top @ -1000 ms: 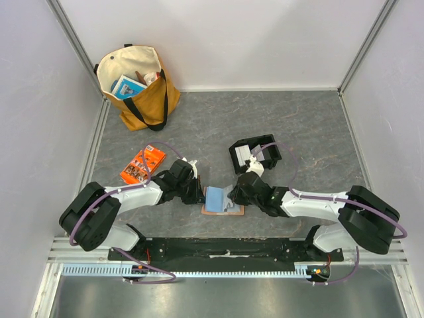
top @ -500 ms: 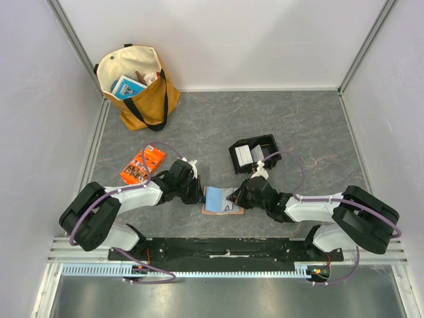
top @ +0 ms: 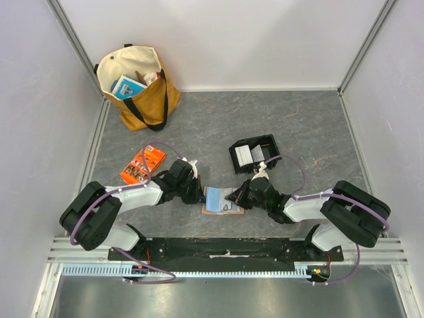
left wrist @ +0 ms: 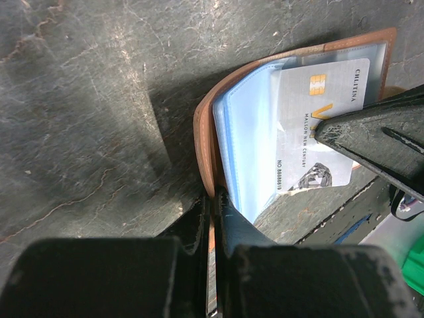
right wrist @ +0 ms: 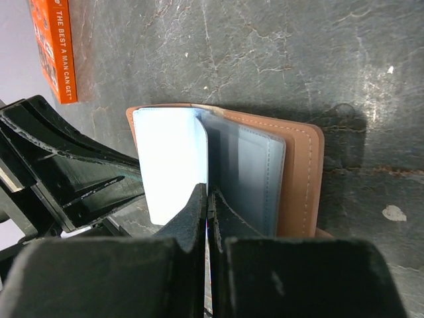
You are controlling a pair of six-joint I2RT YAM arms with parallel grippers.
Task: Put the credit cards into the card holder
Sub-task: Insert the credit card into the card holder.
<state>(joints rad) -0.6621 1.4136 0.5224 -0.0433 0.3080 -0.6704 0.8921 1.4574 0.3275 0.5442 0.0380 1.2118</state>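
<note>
The card holder lies open on the table, tan-brown outside with light-blue slotted leaves. My left gripper is shut on its brown cover edge and holds the left side up; the left gripper has its jaws pinched together. My right gripper is shut on a pale credit card, which lies in among the blue leaves. In the right wrist view the right gripper holds that card edge-on inside the card holder. More white credit cards sit in the black tray.
A black two-compartment tray stands just behind the right gripper. An orange printed packet lies to the left and shows in the right wrist view. A tan tote bag stands at the back left. Walls enclose the table.
My right gripper has stayed at the card holder, keeping the card in among the blue leaves. My left gripper has stayed put.
</note>
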